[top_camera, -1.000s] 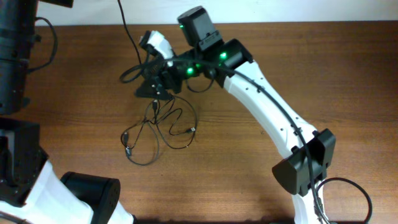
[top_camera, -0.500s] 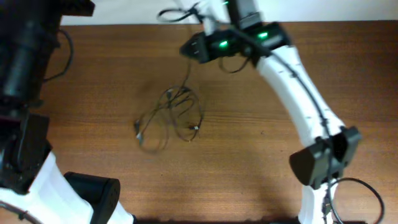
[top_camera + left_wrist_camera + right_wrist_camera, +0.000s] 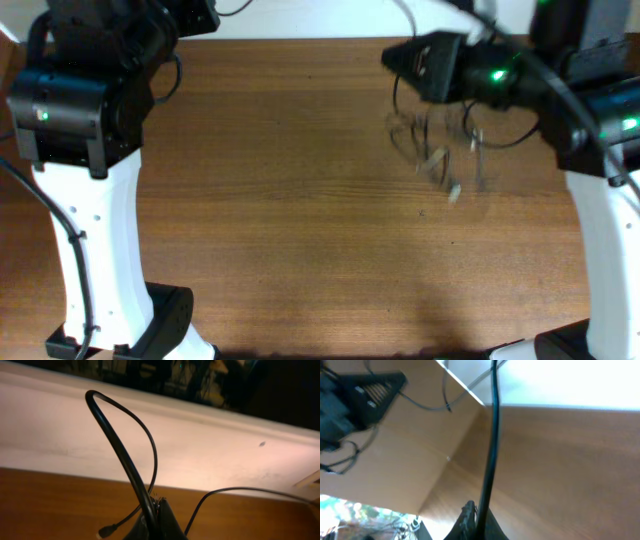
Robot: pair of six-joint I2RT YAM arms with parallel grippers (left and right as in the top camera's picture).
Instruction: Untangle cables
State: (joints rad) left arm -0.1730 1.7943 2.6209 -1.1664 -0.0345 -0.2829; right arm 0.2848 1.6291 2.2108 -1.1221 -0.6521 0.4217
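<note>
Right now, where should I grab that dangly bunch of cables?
Near the top, I'd say, where the cables gather close to the right gripper. Come in from the side facing the left arm; the lower loops are spread and blurred, probably swinging.

Blurred cables (image 3: 437,158) are seen hung over the table (image 3: 280,210), just by the right gripper (image 3: 392,60); the left arm (image 3: 85,130) is held high.

No text, label, brand, number or sign can be read in any view.

The cables (image 3: 121,457) are black, the table (image 3: 300,200) brown wood-grain.
</note>
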